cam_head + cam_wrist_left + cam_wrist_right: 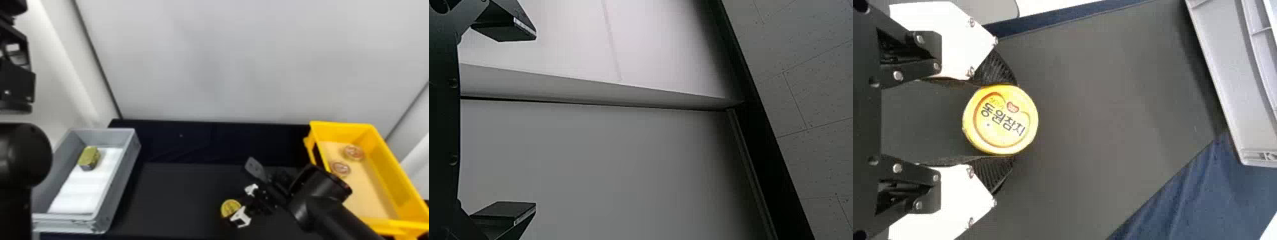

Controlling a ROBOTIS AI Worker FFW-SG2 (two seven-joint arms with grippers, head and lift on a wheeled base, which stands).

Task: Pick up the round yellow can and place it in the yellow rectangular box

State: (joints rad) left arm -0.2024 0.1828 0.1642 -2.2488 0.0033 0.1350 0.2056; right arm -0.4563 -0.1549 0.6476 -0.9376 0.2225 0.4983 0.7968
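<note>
Clasping yellow can (229, 207), fingers (241, 218) can-wide

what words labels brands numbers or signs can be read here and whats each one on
Round yellow can: dark lettering and a small red mark on its lid, print left unquoted.
Two round reddish lids in the yellow rectangular box: too blurred to read.
Grey plastic box: corner mark too small to read.
</note>
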